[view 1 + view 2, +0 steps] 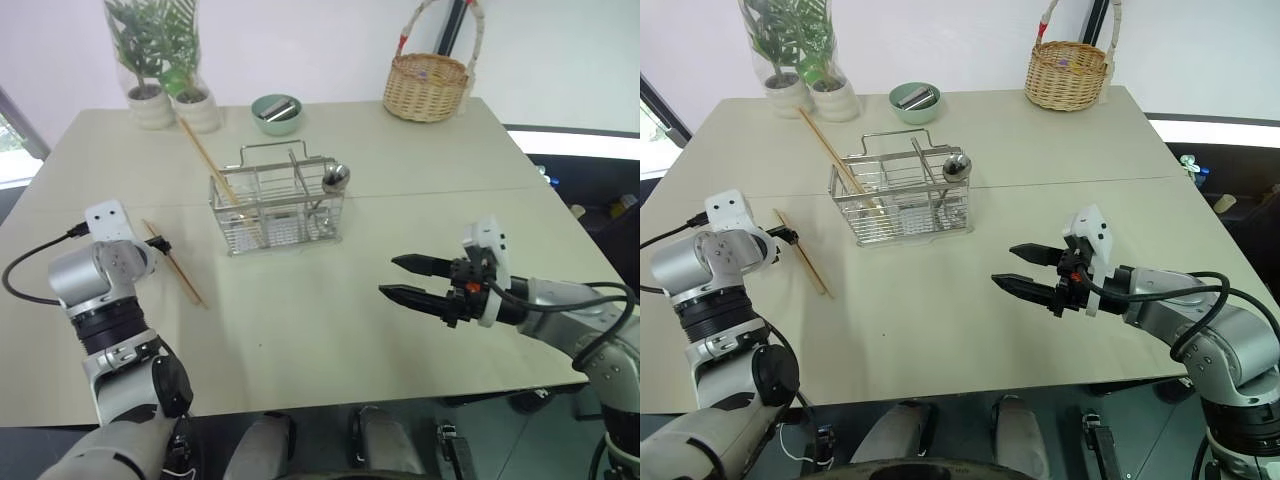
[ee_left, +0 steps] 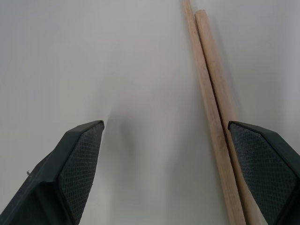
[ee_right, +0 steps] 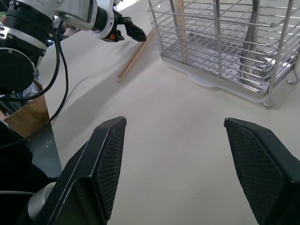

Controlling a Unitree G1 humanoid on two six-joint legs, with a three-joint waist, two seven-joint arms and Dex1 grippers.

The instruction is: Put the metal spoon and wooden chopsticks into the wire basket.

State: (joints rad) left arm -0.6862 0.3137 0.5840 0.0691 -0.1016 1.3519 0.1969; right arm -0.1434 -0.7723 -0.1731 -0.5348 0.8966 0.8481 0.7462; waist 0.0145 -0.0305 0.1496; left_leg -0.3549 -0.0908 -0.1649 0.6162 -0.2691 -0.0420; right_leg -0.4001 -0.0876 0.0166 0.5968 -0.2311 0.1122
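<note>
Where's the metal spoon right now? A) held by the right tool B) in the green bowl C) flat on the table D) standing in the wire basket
D: the metal spoon stands bowl-up in the right end of the wire basket.

Chopsticks (image 1: 176, 263) on table — two; spoon (image 1: 334, 180) one; wire basket (image 1: 279, 208) one.
</note>
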